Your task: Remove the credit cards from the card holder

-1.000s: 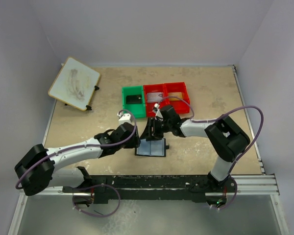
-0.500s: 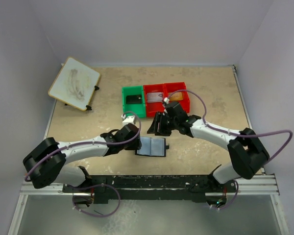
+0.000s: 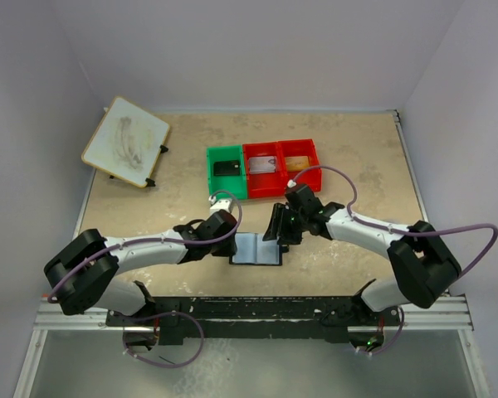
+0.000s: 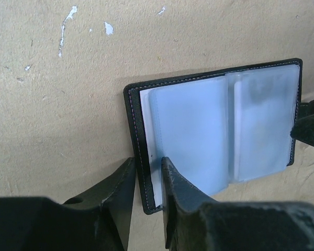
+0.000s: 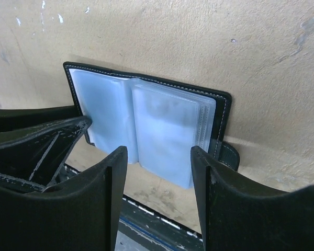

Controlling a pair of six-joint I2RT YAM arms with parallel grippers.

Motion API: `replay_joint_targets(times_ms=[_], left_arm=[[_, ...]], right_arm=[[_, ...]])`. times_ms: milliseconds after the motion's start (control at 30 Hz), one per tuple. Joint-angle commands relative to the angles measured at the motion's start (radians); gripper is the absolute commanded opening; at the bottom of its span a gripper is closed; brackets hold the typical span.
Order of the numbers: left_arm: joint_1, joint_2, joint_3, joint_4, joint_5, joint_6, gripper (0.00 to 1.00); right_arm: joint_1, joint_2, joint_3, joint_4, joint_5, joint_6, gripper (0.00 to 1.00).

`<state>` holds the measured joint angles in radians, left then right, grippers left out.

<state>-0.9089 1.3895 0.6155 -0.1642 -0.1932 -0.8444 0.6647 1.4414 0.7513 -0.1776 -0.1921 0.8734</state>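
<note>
The card holder (image 3: 258, 249) lies open on the table, black outside, with pale blue pockets facing up. No card shows in its pockets. My left gripper (image 3: 230, 243) is closing on the holder's left cover edge; the left wrist view shows the jaws (image 4: 147, 163) still apart on either side of the black rim of the holder (image 4: 214, 125). My right gripper (image 3: 275, 230) hangs open and empty just above the holder's right half; it shows in the right wrist view (image 5: 158, 157) over the holder (image 5: 146, 117). A black card (image 3: 226, 167) lies in the green bin (image 3: 212, 172).
Two red bins (image 3: 270, 186) stand right of the green one, with a grey card (image 3: 264, 165) and an orange card (image 3: 297, 162) inside. A tilted white board (image 3: 126, 141) stands at the back left. The black mounting rail (image 3: 274, 308) runs along the near edge.
My right gripper lifted from the holder toward the bins, then came back down over the holder's right side. Its elbow swung out to the right. My left gripper started closing on the holder.
</note>
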Motion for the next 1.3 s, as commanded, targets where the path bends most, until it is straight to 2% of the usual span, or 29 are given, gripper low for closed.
replay_joint_targets(times_ms=[0,233,433,767,1167,1267], left_arm=[[0.004,-0.011,0.032,0.038,0.008,0.017,0.23],[0.004,-0.009,0.034,0.035,0.014,0.019,0.21],[0.004,-0.002,0.036,0.037,0.015,0.022,0.19],[0.004,0.011,0.041,0.037,0.021,0.025,0.17],[0.004,0.014,0.047,0.031,0.015,0.024,0.16],[0.004,0.016,0.047,0.032,0.015,0.024,0.16]], right_arm=[[-0.003,0.029,0.014,0.019,0.02,-0.007,0.55],[-0.003,0.066,0.014,0.061,0.013,-0.006,0.54],[-0.002,0.047,0.021,0.095,-0.02,-0.017,0.48],[0.0,0.031,0.031,0.128,-0.07,-0.032,0.45],[0.005,-0.003,0.08,0.023,-0.016,-0.047,0.45],[0.006,-0.012,0.074,0.066,-0.058,-0.05,0.45]])
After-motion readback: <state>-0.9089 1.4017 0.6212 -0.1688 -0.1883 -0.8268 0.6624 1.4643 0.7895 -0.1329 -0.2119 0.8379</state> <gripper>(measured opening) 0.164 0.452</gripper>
